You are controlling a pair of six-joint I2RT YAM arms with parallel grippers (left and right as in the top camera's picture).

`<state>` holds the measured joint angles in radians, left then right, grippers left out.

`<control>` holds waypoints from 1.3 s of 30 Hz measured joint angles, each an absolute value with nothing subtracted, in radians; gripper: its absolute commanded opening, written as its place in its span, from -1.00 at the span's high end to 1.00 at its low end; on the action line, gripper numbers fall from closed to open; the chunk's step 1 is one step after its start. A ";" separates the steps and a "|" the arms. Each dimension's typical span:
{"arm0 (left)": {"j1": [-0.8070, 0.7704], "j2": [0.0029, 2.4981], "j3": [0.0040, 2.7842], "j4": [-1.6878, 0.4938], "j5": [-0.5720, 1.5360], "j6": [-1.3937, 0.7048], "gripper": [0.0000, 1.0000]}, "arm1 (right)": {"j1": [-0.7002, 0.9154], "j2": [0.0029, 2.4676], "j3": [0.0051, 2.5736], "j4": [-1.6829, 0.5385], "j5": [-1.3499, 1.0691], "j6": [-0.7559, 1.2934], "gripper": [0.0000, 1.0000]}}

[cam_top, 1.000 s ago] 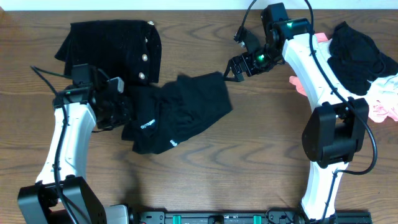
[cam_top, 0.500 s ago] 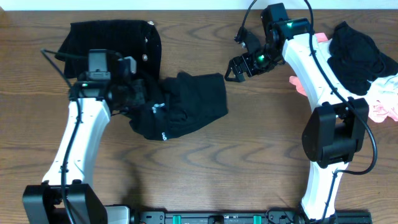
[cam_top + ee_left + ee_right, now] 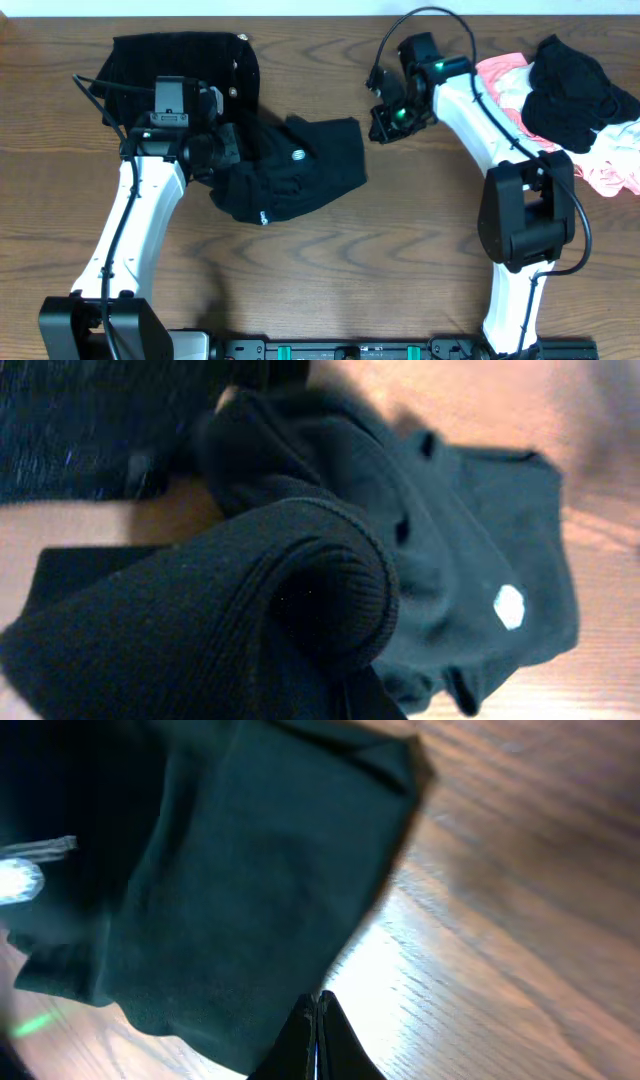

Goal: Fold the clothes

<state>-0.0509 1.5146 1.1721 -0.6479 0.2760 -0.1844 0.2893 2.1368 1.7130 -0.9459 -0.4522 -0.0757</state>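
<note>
A black garment lies crumpled at the table's centre left. My left gripper is shut on its left edge and has it lifted and folded over. In the left wrist view the ribbed hem bulges close to the camera and hides my fingers; the rest of the black garment spreads beyond, with a white label. My right gripper hovers just right of the garment's far right corner. Its jaws are shut, tips pressed together with nothing between them, above the edge of the black garment.
A folded black garment with pale buttons lies at the back left, close behind my left gripper. A pile of clothes sits at the far right: black pieces, a pink one and pale ones.
My left gripper has carried the garment's left edge up and to the right, bunching the cloth. My right gripper has closed from wide open and shifted slightly left and down.
</note>
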 measured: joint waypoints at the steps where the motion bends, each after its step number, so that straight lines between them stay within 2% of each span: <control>1: -0.060 1.515 1.177 -0.638 0.276 -0.186 0.88 | 0.291 2.137 1.710 -0.944 -0.458 -0.070 0.97; 8: -0.147 1.515 1.184 -0.573 0.273 -0.191 0.88 | 0.297 2.137 1.708 -0.921 -0.478 -0.054 0.97; 19: -0.241 1.515 1.184 -0.529 0.272 -0.192 0.88 | 0.394 2.136 1.584 -0.722 -0.484 0.054 0.98; 25: -0.301 1.515 1.185 -0.480 0.265 -0.192 0.88 | 0.393 2.136 1.482 -0.653 -0.486 0.115 0.97; 39: -0.481 1.531 1.185 -0.444 0.191 -0.191 0.88 | 0.383 2.133 1.424 -0.578 -0.517 0.153 0.98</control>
